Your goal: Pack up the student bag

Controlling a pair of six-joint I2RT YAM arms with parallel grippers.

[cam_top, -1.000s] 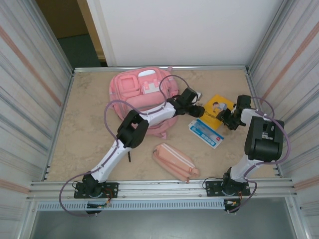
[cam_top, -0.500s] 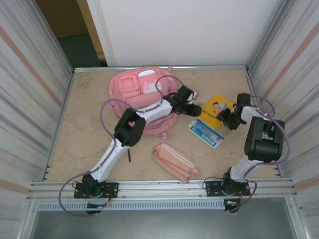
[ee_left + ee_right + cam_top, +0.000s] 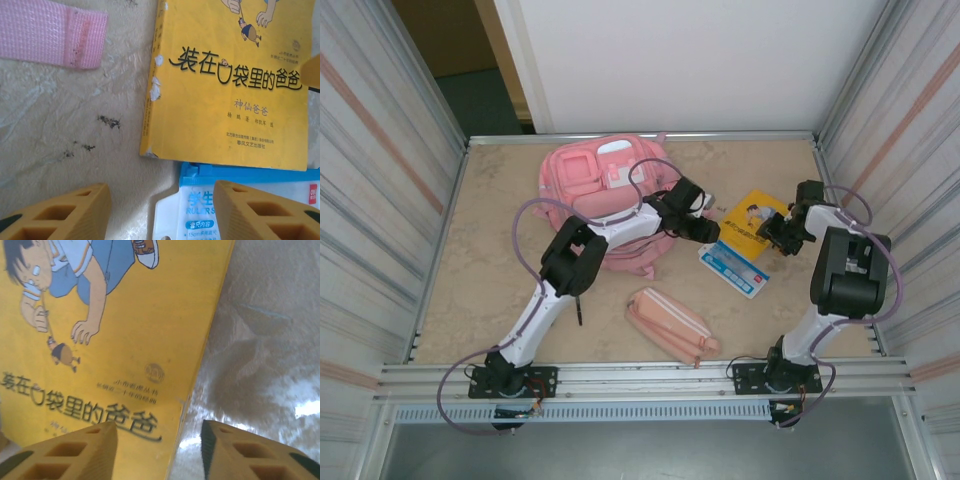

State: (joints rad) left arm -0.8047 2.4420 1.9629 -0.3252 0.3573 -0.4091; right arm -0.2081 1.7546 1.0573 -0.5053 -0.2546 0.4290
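Beige marbled tabletop [image 3: 500, 260] sits boxed in by ribbed metal-framed side panels, with a white wall beyond the far edge. On it, the student bag [image 3: 590, 185] lies flat at the far left-centre, close to the far rim, front pockets facing up. Its long axis runs roughly from the far edge toward the near side, leaning slightly right. The white-patched end points away from the arm bases and the straps trail at the near end. One pink strap [image 3: 50, 35] stretches onto the table near a yellow book [image 3: 752, 222].

From its base at the near left, the left arm reaches diagonally up and right. Its elbow is bent over the bag's near edge and its forearm crosses the bag's right side. The left gripper [image 3: 161, 187] hangs just past the bag, above the book's near-left corner and a blue-and-white ruler pack [image 3: 733, 268], jaws parted and gripping nothing.

Rising steeply from its base at the near right, the right arm folds back at the elbow. The right gripper [image 3: 157, 426] is angled down over the book's right edge, jaws spread to either side of that edge and holding nothing.

A pink pencil case [image 3: 672, 325] lies nearer the bases, only a small gap away from the bag
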